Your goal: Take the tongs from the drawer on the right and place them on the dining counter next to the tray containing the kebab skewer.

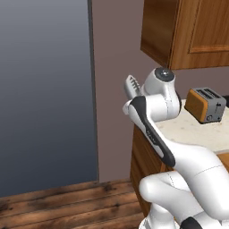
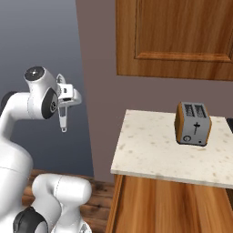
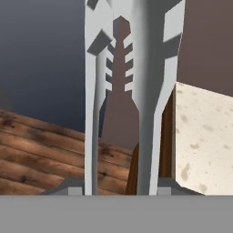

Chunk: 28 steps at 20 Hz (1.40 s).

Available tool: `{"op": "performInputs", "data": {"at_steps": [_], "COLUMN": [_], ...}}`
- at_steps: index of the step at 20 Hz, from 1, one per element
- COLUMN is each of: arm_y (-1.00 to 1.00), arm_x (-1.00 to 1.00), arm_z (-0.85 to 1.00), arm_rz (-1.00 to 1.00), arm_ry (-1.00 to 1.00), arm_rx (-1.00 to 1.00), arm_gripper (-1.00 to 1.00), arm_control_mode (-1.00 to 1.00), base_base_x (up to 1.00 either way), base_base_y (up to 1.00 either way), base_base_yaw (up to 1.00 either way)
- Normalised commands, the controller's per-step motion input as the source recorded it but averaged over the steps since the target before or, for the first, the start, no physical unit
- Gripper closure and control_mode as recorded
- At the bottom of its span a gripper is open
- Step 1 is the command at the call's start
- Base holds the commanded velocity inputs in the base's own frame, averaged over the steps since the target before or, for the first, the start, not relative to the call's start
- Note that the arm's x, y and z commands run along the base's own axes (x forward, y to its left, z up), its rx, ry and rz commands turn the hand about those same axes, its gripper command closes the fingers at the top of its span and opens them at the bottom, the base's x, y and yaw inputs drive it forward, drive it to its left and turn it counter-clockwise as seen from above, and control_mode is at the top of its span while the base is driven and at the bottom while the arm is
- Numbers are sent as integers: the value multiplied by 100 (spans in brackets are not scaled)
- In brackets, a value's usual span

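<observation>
My gripper (image 2: 67,96) is raised beside the arm's upper joint and is shut on the tongs (image 2: 63,119). Their slim grey end hangs down below the hand. In the left base view the scalloped tip of the tongs (image 1: 132,86) sticks up and to the left from behind the arm. In the hand view the two silver arms of the tongs (image 3: 148,91) run straight up from my gripper (image 3: 118,189), held between its fingers. The drawer, the dining counter, the tray and the kebab skewer are out of view.
A beige speckled counter (image 2: 150,154) on a wood cabinet stands to the right with an orange and grey toaster (image 2: 193,124) on it. Wooden wall cabinets (image 2: 177,36) hang above. A blue-grey wall (image 1: 44,89) and plank floor (image 1: 67,205) lie to the left.
</observation>
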Motion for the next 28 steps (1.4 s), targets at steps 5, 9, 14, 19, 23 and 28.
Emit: {"op": "performInputs", "data": {"at_steps": [5, 9, 14, 19, 23, 28], "arm_y": [0, 0, -2, 0, 0, 0], "arm_x": [0, 0, 0, 0, 0, 0], "arm_z": [0, 0, 0, 0, 0, 0], "arm_rz": [0, 0, 0, 0, 0, 0], "arm_ry": [0, 0, 0, 0, 0, 0], "arm_rx": [0, 0, 0, 0, 0, 0], "arm_gripper": [100, 100, 100, 100, 100, 100], "arm_control_mode": [-100, -100, 100, 100, 100, 100], "base_base_x": [0, 0, 0, -23, -65, -51], "base_base_y": [0, 0, 0, 0, 1, 26], "base_base_yaw": [0, 0, 0, 0, -1, 0]}}
